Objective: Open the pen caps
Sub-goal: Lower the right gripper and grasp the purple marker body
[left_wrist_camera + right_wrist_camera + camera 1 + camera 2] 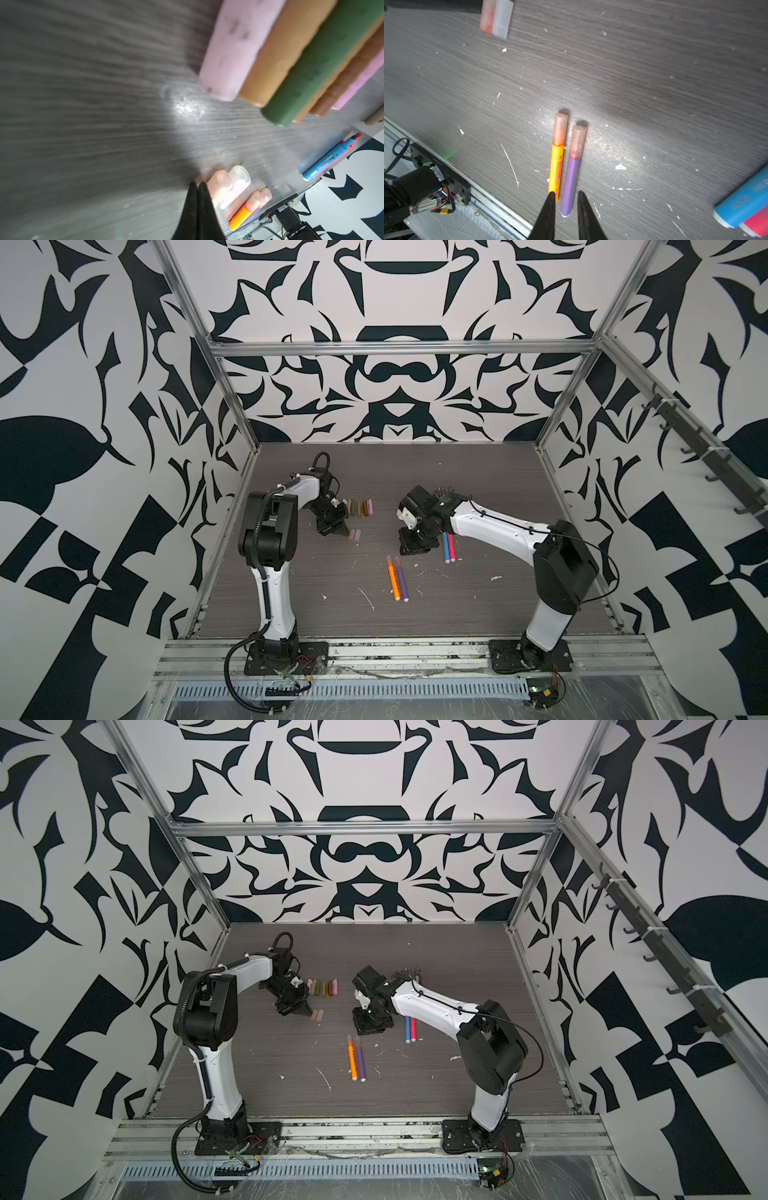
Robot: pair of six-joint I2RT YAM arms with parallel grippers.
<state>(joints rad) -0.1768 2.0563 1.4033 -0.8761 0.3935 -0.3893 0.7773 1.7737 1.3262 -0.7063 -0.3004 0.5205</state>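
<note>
Looking through the right wrist camera, I see the right gripper with its two fingers spread a little and nothing between them but air. They hang over the back end of the purple pen. It lies flat on the table, right beside the orange pen. I think the fingers are spread so they can go down on each side of a pen's body.

Both pens have their peach caps on, pointing away from the gripper. That leaves the cap end free for my other arm to pull.

The left gripper has its fingers pressed together and holds nothing. Its tips sit just beside two loose caps, one peach and one clear, lying side by side. I guess they belong to the blue pen and the pink pen, which lie near the right arm with bare tips.

Farther back, a row of caps lies in a neat line near the left gripper, out of the way of the pens I have left to open.
</note>
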